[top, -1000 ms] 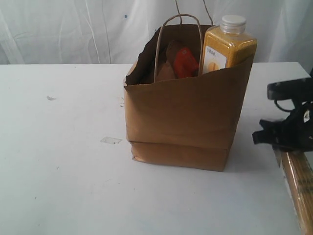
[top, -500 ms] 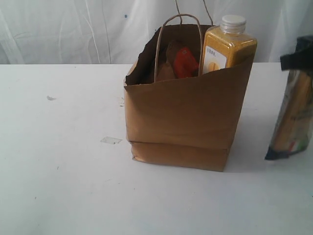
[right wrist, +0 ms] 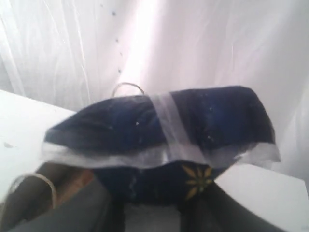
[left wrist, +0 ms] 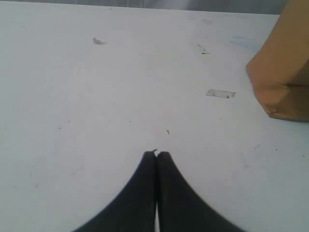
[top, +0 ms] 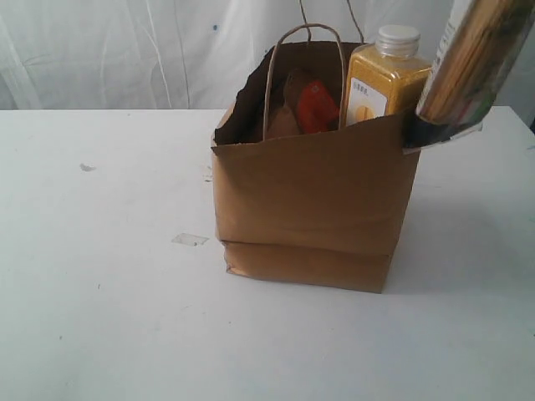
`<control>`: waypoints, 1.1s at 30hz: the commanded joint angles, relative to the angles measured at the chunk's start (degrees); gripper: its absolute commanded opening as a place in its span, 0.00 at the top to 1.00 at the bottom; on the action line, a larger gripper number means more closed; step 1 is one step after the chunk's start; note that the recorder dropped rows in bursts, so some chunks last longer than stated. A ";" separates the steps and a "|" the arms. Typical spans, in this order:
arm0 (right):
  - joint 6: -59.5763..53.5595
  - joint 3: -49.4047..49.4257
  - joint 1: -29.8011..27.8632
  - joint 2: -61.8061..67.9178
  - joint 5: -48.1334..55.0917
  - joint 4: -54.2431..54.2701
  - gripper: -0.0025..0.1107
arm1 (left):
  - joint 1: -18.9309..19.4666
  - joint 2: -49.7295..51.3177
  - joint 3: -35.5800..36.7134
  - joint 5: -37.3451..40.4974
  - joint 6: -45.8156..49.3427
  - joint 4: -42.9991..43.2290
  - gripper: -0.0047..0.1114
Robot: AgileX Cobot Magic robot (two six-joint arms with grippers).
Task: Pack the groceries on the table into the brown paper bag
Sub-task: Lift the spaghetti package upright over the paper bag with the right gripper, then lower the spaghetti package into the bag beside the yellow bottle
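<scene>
- The surface (top: 100,276) is bare around the bag, so this is probably the last item. Nothing there gets in the way of the approach.
- The brown paper bag (top: 309,209) stands upright near the middle with its mouth open. Its rim is ragged and soft, so I judge that a push from the side would fold it or tip the bag.
- The spaghetti packet (top: 468,67) hangs aloft and tilted. Its dark lower end is right at the bag's right top corner, and I cannot tell whether it touches. It should go above the rim and inward, then turn nearer upright and come straight down.
- The yellow white-capped bottle (top: 386,83) fills that right corner of the bag, so the open space to aim for lies to its left.
- The brown pouch with orange-red label (top: 313,104) sits deeper inside, behind the handle (top: 305,33). The packet should slide in without snagging that loop.
- The right end effector (right wrist: 152,212) is clamped on the packet and should let go only once the packet is well inside.
- The left end effector (left wrist: 156,157) has its fingers pressed together and holds nothing, low over the surface and well clear of the bag.
</scene>
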 commanded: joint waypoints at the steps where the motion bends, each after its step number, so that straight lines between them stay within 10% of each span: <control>1: -0.96 -6.05 2.18 0.26 -4.92 1.14 0.98 | 0.29 -0.28 0.28 0.21 0.15 -0.67 0.96; 33: -4.81 -24.83 11.20 19.98 -3.59 6.06 0.98 | 0.29 -0.28 0.28 0.21 0.15 -0.67 0.96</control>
